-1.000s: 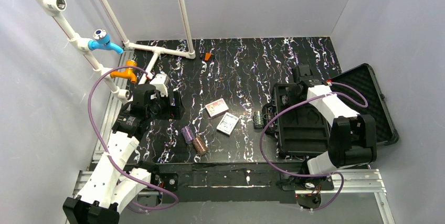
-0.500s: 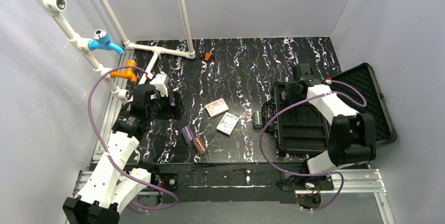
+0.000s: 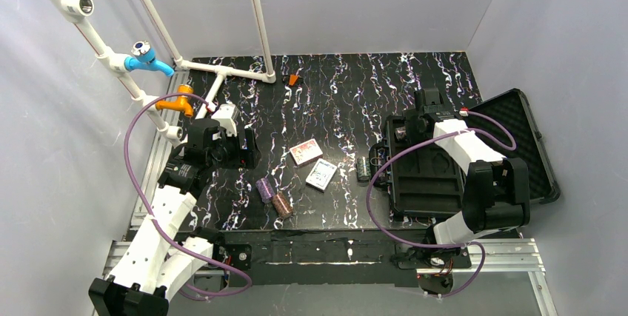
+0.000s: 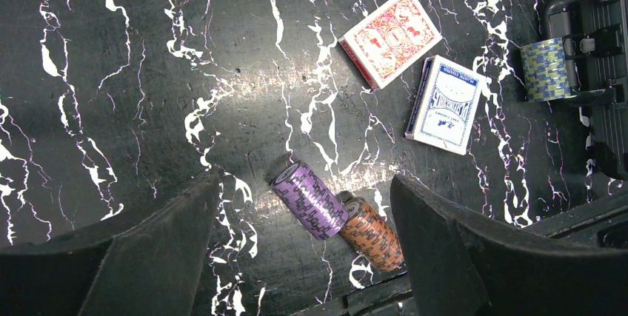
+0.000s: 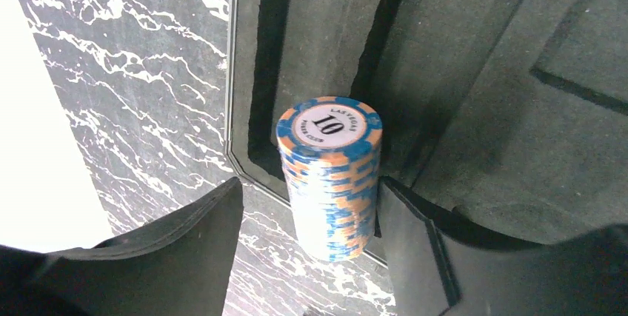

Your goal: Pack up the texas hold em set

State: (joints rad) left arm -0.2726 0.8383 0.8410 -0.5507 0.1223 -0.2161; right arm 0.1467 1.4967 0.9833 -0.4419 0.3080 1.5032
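1. The right fingers point(image 5: 185, 246) stand partly open around a blue-and-orange chip stack point(image 5: 329, 183) marked 10. A gap shows at 1 finger, and the other is touching or just beside the stack.
2. That stack is upright over a foam groove at the far-left corner of the open case point(image 3: 423, 183). I cannot tell whether its foot rests there.
3. The left fingers point(image 4: 148, 257) are spread wide above the worktop point(image 4: 111, 72), holding nothing.
4. Below them a purple stack point(image 4: 309, 201) and an orange stack point(image 4: 372, 233) lie on their sides, end to end.
5. A red deck point(image 4: 390, 36) and a blue deck point(image 4: 445, 103) lie just beside each other. A green-and-blue stack point(image 4: 546, 69) lies against the case's handle.
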